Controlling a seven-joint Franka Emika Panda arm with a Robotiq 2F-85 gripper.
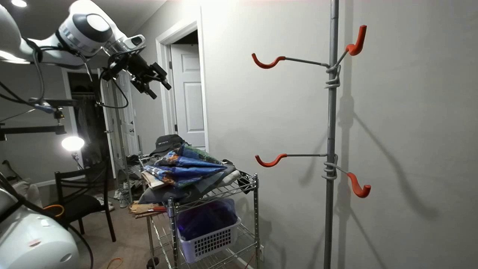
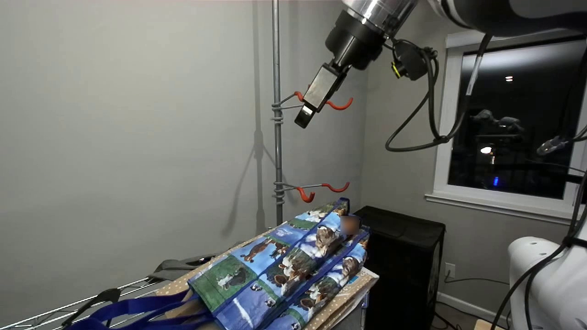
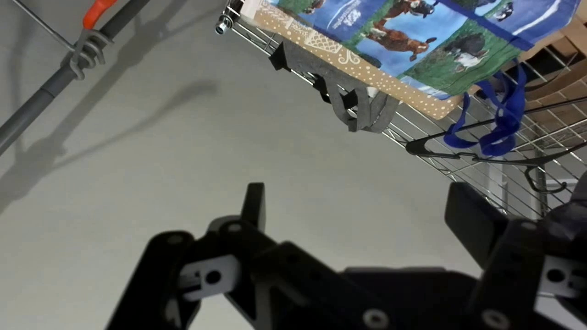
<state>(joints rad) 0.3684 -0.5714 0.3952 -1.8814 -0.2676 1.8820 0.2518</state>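
Bag (image 2: pixel 284 275) lay on its side, cow panels up, over a brown bag (image 3: pixel 419 101) on top of a rack (image 1: pixel 256 209). Governing relation: in both exterior views the bag was located below the claw (image 2: pixel 303 123) and well apart from it. The claw was tilted, its fingers (image 3: pixel 474 222) directed obliquely downward. Long axis of the bag: slantwise along the rack in an exterior view, straps (image 2: pixel 137 303) at the lower-left end, opposite end toward a black box (image 2: pixel 399 266). In the wrist view the bag occupied the upper right, beyond the fingers, and the straps overlapped a hanger (image 3: pixel 534 161). Only one arm (image 1: pixel 91 28) was present, so no choice of nearer arm applied.

Claw state: fingers spread wide, nothing between them, no contact with any object. A pole (image 1: pixel 331 123) with orange hooks (image 1: pixel 269 163) stood apart from the claw; in an exterior view the fingers overlapped the upper hooks by line of sight only.

Markings: white lettering on the bag was visible in the wrist view but was too small to read. Print on the brown bag included a cone figure; any wording there could not be made out. A cap (image 1: pixel 168 140) carried one line of pale lettering, likewise illegible. No brand was legible on the claw.
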